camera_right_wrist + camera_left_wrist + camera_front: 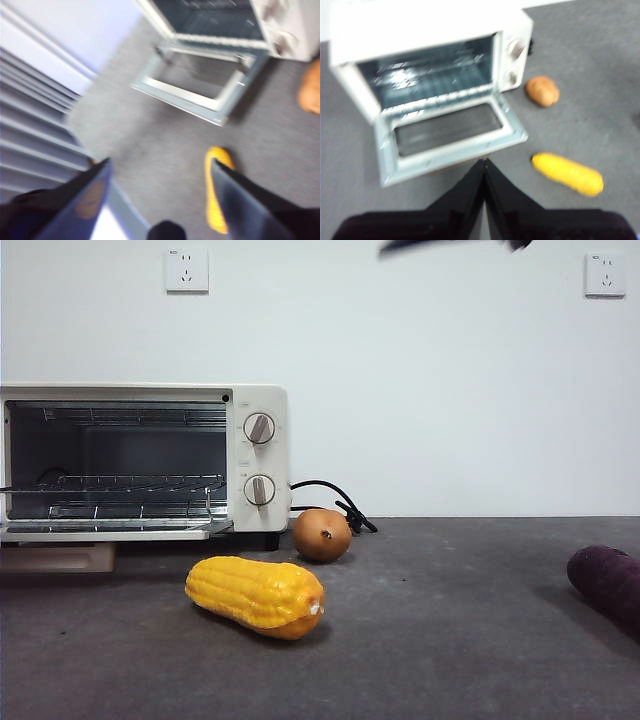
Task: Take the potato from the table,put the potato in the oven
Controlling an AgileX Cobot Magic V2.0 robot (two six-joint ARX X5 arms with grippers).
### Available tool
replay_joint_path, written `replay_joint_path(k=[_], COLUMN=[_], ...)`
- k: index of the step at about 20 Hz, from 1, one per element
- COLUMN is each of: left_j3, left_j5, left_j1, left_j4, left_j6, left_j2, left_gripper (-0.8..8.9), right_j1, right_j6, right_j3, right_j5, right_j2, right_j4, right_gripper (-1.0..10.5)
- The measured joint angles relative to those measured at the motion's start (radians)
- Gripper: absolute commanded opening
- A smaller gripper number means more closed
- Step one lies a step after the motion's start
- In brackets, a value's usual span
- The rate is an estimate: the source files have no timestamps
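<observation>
The potato (pixel 321 534), a small orange-brown oval, lies on the table (pixel 450 640) just right of the oven (pixel 258 400), behind the corn. The oven door (pixel 450 131) is folded down and the racks inside are bare. My left gripper (pixel 484 165) hangs shut and empty above the table in front of the door, with the potato (pixel 542 91) well off to one side. High over the table, my right gripper (pixel 160 167) is open and holds nothing; the potato (pixel 311 92) shows only at that blurred picture's edge, beside the oven (pixel 285 25).
A yellow corn cob (pixel 257 595) lies in front of the potato, also seen as the corn (pixel 567 173) and the corn (pixel 215 195). A dark purple vegetable (pixel 610 585) sits at the right edge. A black cord (pixel 335 502) trails behind the oven. A dark arm tip (pixel 450 245) shows at the top.
</observation>
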Motion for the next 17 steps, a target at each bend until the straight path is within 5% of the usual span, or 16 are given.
replay_joint_path(k=[8, 17], left_j3=[0.000, 0.000], left_j5=[-0.091, -0.097], left_j1=[0.000, 0.000], left_j4=[-0.175, -0.186], left_j6=[-0.030, -0.124], left_j2=[-0.137, -0.214], left_gripper=[-0.06, -0.06], right_j1=[0.072, 0.074], right_j6=[-0.172, -0.228], right_j3=[0.347, 0.595], right_j5=[0.357, 0.488], right_j2=[0.332, 0.628], right_j4=[-0.283, -0.349], right_gripper=[7.3, 7.3])
